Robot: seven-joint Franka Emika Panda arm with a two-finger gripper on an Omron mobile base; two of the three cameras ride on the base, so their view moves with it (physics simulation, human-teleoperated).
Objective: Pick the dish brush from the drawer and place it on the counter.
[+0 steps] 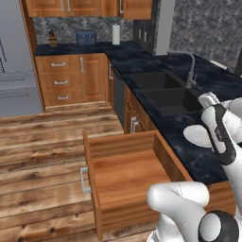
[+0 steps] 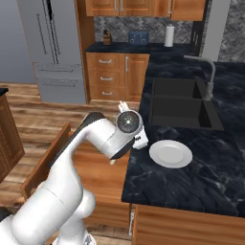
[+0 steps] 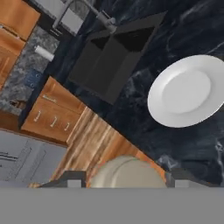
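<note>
Dish brush (image 3: pixel 127 171) sits pinched between the two dark fingers (image 3: pixel 72 178), its pale cream body seen end-on as a rounded shape in the hand view, clear of the drawer and held up in the air. Beneath it in that view runs the front edge of the dark marbled desk (image 1: pixel 198 156), with wood floor on one side and stone on the other, so the brush hangs roughly over the desk's edge (how high cannot be told). A round white plate (image 3: pixel 188 89) lies flat on the desk near the brush, beside the sunken double sink (image 1: pixel 165 90); a curved metal tap (image 1: pixel 190 66) stands at the sink's far side. In the left base view the wooden drawer (image 1: pixel 127 175) stands pulled well out from under the desk, its silver bar handle facing the floor side. The white arm bends over the drawer toward the plate in the right base view.
</note>
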